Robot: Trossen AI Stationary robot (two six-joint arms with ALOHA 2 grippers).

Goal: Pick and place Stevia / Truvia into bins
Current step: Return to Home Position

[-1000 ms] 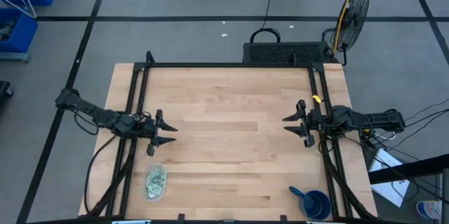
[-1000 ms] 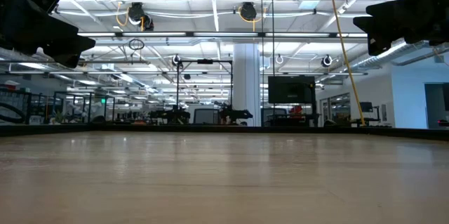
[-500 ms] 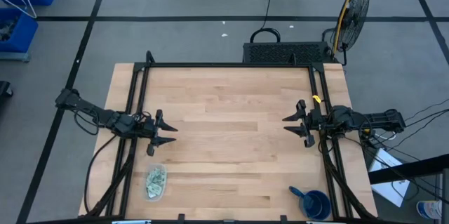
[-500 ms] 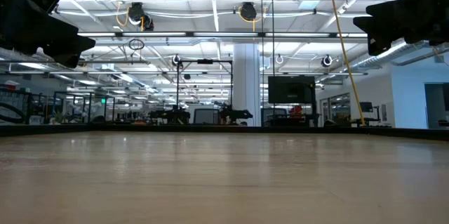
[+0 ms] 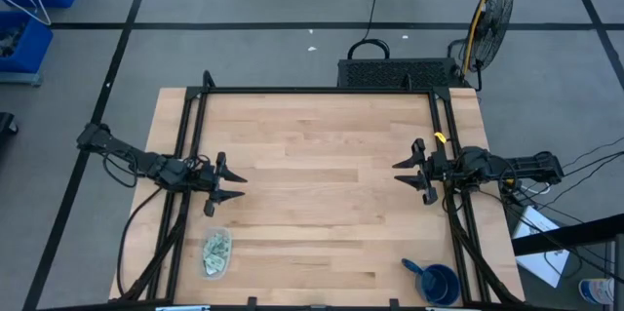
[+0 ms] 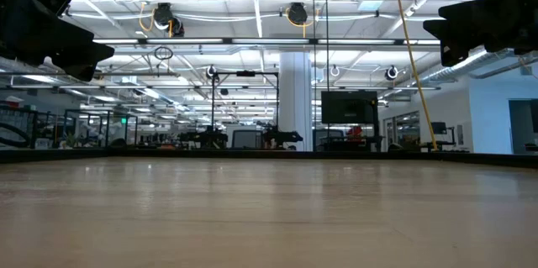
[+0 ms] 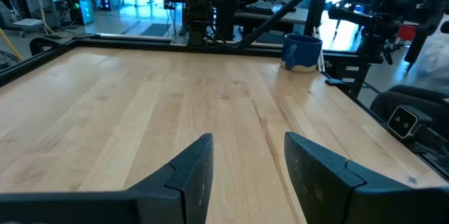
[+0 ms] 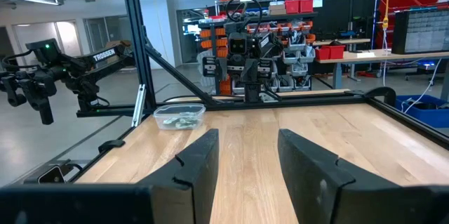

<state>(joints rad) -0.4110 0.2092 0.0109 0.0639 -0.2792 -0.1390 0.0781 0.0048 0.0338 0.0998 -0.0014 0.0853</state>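
From the high view I had the left gripper (image 5: 242,186) hanging over the left side of the worktop (image 5: 322,136), its jaws apart and holding nothing. The right gripper (image 5: 397,172) faced it from the right side, well apart from it, with jaws likewise spread and empty. The clear bin (image 5: 216,253) sat on the worktop near the front left corner, just in front of the left gripper, with the pale green sachets (image 5: 217,247) heaped inside it. I saw no sachet lying loose on the wood. A dark blue cup (image 5: 439,282) stood at the front right corner, well away from the bin.

In the low view I saw only bare worktop (image 6: 269,209) running to the far edge. Dark arm parts hung in the top left (image 6: 46,24) and top right (image 6: 487,12) corners, and I could not make out the jaws there.

Through the left wrist view the left gripper (image 7: 245,171) showed its two fingers (image 7: 193,175) spread, with bare wood between them. The blue cup (image 7: 303,50) stood at the far corner.

Through the right wrist view the right gripper (image 8: 245,161) had its fingers (image 8: 309,164) apart too, gripping nothing. Across the worktop I saw the bin (image 8: 179,116) near the far edge, sachets (image 8: 181,120) lying in its bottom, and the left arm (image 8: 42,76) straight ahead.
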